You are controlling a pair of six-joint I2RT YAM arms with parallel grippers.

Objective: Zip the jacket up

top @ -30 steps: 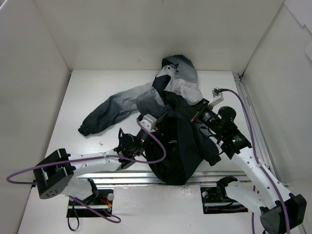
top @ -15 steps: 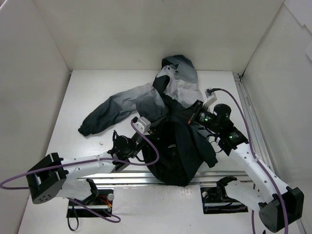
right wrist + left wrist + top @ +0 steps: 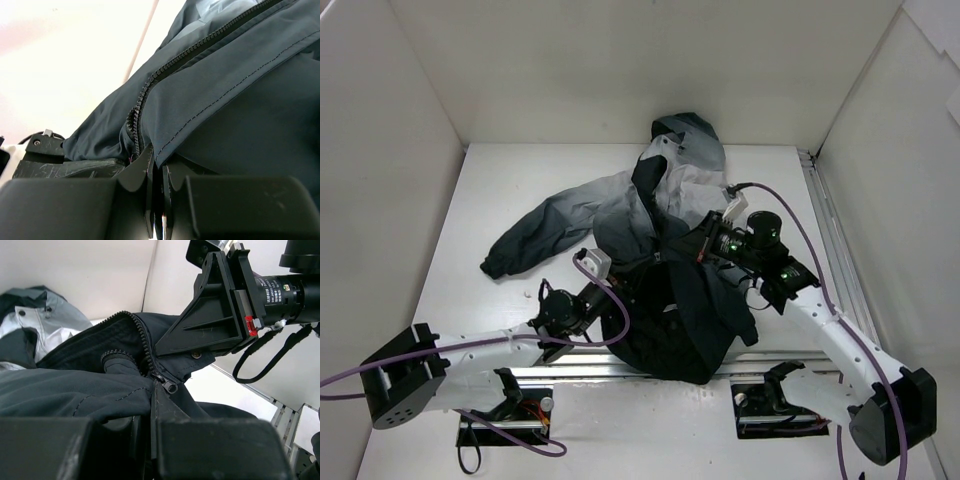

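The jacket point(image 3: 632, 212) lies in a heap mid-table, hood at the back, one grey-to-dark sleeve point(image 3: 535, 235) flung left, dark hem toward the arms. My left gripper point(image 3: 638, 283) is shut on the dark fabric at the zipper; in the left wrist view my left gripper point(image 3: 152, 392) sits just under the zipper slider point(image 3: 169, 386). My right gripper point(image 3: 688, 248) is shut on the jacket's front edge, and the right wrist view shows my right gripper point(image 3: 159, 162) beside the zipper teeth point(image 3: 145, 95). The right gripper's body point(image 3: 215, 315) hangs above the slider. The teeth above it are apart.
White walls point(image 3: 410, 130) enclose the table on three sides. A metal rail point(image 3: 570, 368) runs along the near edge and another rail point(image 3: 835, 230) along the right side. Purple cables point(image 3: 620, 310) loop from both wrists. A small speck point(image 3: 525, 293) lies left of the left arm.
Both arms have shifted left: the left wrist drew back toward the near left, the right gripper moved left over the jacket. The dark hem bunched leftward with them. Both grips held.
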